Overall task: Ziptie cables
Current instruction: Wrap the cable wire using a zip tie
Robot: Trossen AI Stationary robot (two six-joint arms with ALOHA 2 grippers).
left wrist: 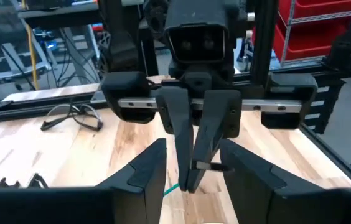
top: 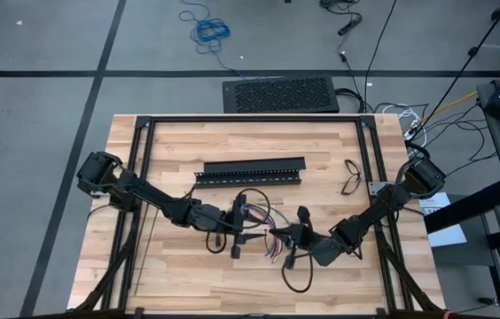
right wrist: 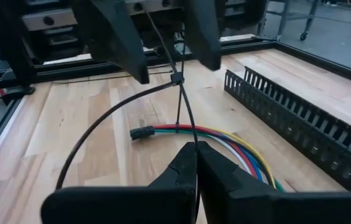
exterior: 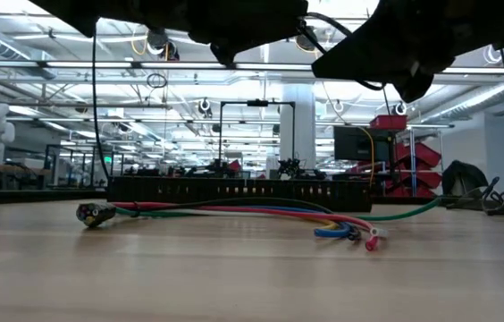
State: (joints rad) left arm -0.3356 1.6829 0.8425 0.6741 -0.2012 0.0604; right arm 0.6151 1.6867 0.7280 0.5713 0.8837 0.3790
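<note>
The cables (top: 263, 223) lie flat on the table between my two grippers, a bundle of coloured wires (right wrist: 219, 138) with ends fanned (exterior: 350, 231). A thin black ziptie (right wrist: 177, 79) stands above them, and its loop (top: 299, 276) curves toward the near edge. My right gripper (top: 278, 233) is shut on this ziptie's strap. My left gripper (top: 239, 229) is open and faces it. Its fingers (right wrist: 122, 46) stand on either side of the ziptie's head and touch nothing that I can see. A pair of safety glasses lies near the table's right edge. My right gripper pinches the ziptie's strap (right wrist: 191, 140) between its two shut fingertips (left wrist: 191, 171), a little below the head. The fingers come nearly level from the table's right. The strap runs up to the head, held above the cables; the wide loop (right wrist: 94, 127) hangs toward the near side.
A long black slotted channel (top: 250, 171) lies on the table beyond the cables, toward the far edge. A black metal frame (top: 144, 124) borders the tabletop. Bare wood shows to the left and near the front edge.
</note>
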